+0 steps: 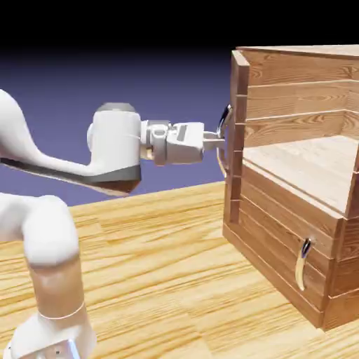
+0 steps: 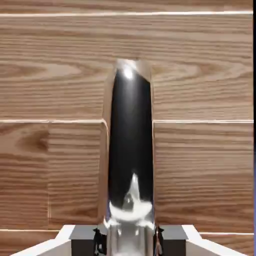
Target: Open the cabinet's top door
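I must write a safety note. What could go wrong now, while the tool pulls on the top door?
1. The tool grips only the narrow curved handle, so it could slip off.
2. The top door already stands open from the cabinet; pulling off its arc could strain the grip.

Light wood-grain table (image 1: pixel 161 280); plain blue-violet backdrop (image 1: pixel 105 77), black band along top; even light.

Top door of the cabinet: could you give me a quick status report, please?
Gripper shut on the door handle. Top door swung open, cabinet inside showing. Nothing in the way.
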You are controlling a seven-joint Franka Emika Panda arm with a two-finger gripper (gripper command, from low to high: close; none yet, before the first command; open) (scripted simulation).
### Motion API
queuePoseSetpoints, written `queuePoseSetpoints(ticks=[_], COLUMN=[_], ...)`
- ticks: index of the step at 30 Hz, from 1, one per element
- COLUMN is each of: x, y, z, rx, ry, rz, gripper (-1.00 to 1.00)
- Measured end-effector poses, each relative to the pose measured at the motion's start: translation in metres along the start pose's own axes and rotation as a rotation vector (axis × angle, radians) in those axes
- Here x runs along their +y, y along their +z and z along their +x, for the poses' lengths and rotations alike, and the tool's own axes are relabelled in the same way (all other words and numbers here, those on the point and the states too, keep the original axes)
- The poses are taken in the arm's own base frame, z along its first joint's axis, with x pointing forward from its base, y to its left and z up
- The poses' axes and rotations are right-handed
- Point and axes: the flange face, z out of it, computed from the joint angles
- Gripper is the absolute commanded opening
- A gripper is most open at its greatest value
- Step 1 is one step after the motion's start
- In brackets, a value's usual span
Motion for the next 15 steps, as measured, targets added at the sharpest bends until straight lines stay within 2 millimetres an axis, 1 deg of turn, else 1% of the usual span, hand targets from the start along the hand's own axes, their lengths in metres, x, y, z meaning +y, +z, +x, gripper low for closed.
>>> queuePoseSetpoints(ticks=[8,15], x=[-0.009,-0.014], y=[-0.034,-0.050], z=[-0.009,-0.014], rx=[0.053,0.079], ry=[0.000,0.000], rz=[-0.053,-0.077], gripper=[-1.00,-1.00])
